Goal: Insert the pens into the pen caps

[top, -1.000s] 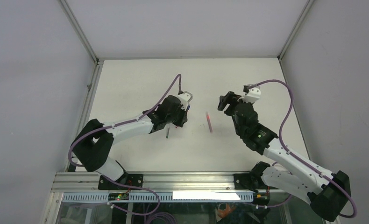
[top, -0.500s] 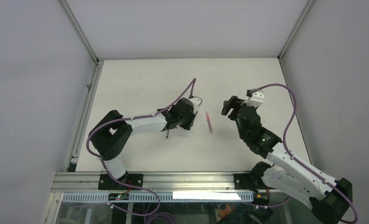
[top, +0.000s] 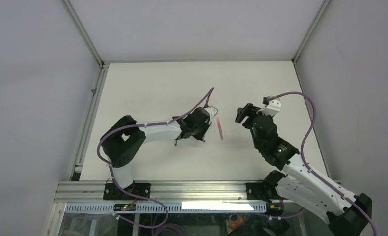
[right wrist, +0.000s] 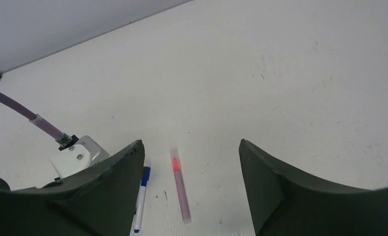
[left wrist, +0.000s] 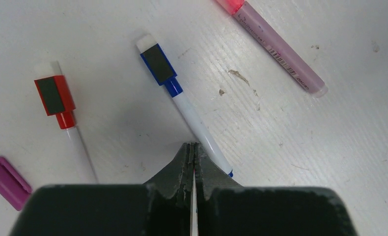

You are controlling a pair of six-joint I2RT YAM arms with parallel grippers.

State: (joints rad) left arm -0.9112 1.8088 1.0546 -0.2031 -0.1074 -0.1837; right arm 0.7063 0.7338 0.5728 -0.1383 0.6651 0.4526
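Note:
In the left wrist view my left gripper [left wrist: 192, 147] is shut, its tips low over the table beside a white pen [left wrist: 202, 135] with a blue cap [left wrist: 157, 63]; nothing shows clamped between the jaws. A second white pen [left wrist: 80, 150] with a red cap [left wrist: 54, 96] lies to the left. A loose magenta pen cap [left wrist: 5, 181] sits at the lower left. A pink pen [left wrist: 278, 51] lies at the upper right, also visible from above [top: 220, 129]. My right gripper [right wrist: 189, 142] hangs open to the right of that pink pen [right wrist: 180, 189], with the blue-capped pen [right wrist: 141, 199] beside its left finger.
From above, the left gripper [top: 200, 132] and right gripper [top: 243, 114] stand either side of the pink pen. A thin dark stick [top: 176, 142] lies under the left forearm. Metal frame rails [top: 95, 98] edge the table, with grey walls beyond.
My left arm has swung right, toward the pink pen, and its jaws have closed fully. The right arm has drifted slightly right, still open.

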